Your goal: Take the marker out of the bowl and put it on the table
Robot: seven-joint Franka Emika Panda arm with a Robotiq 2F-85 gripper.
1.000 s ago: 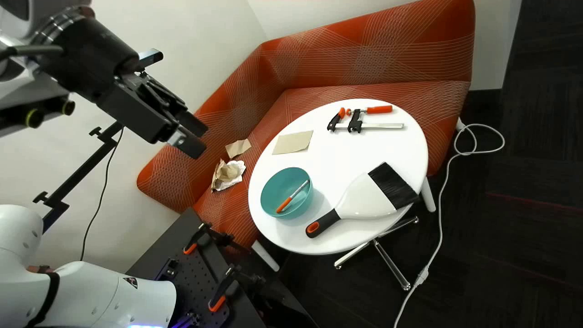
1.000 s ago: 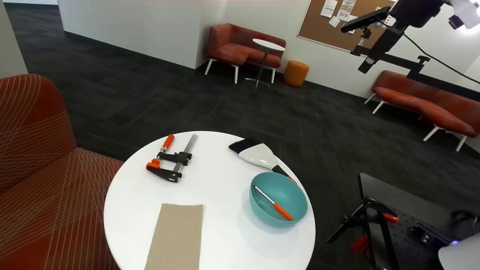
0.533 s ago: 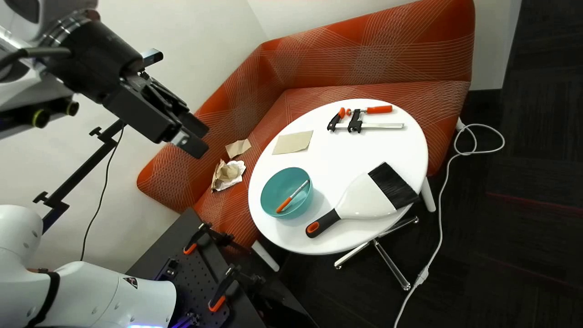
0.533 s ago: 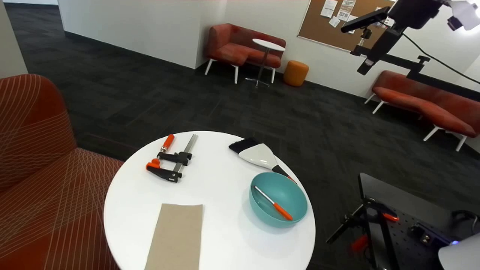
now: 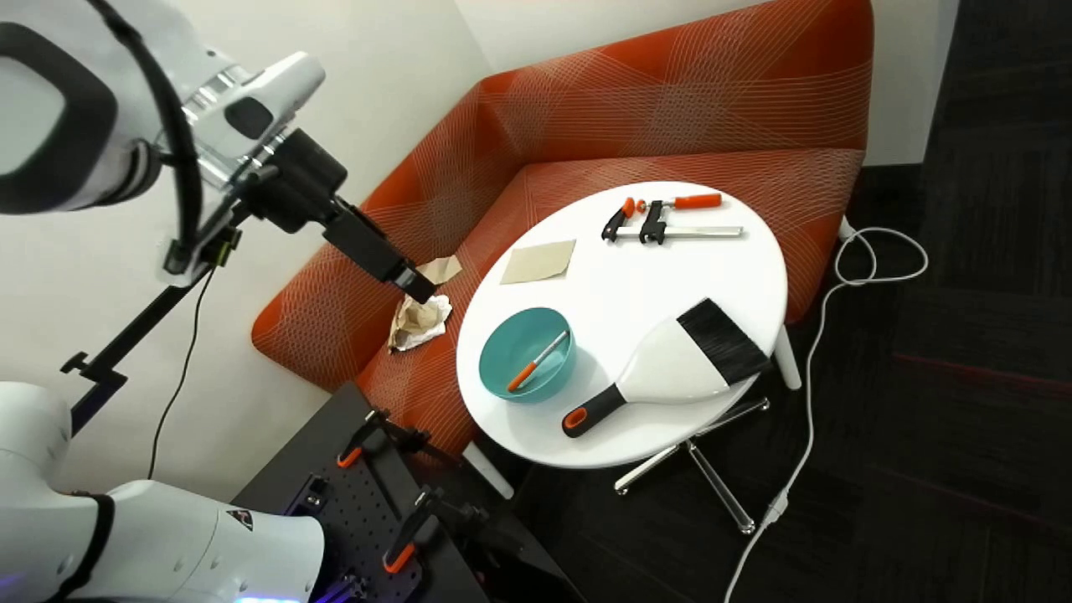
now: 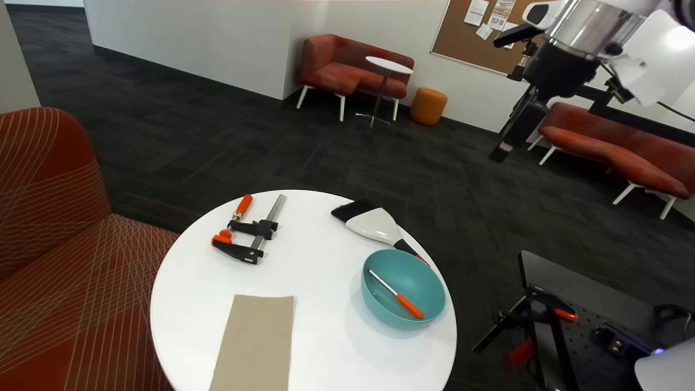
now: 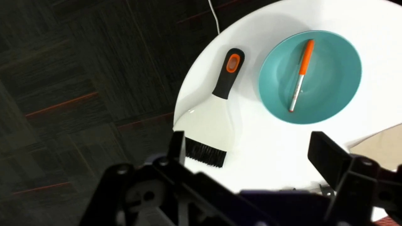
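Observation:
The marker is a slim stick, half orange and half silvery white, and lies tilted inside the teal bowl. The marker and the bowl show in an exterior view, and the marker and bowl also show in an exterior view. In the wrist view the marker and bowl are at the upper right, beyond the fingertips. The bowl stands on the round white table. My gripper is open and empty in the wrist view. It hangs above and apart from the bowl in both exterior views.
On the table lie a wide white brush with black bristles beside the bowl, a red-handled clamp and a brown paper sheet. An orange-red sofa wraps behind the table. Crumpled paper lies on its seat.
The arm has swung and turned; my gripper has moved lower and toward the table and bowl. The marker, bowl and other table things have not moved.

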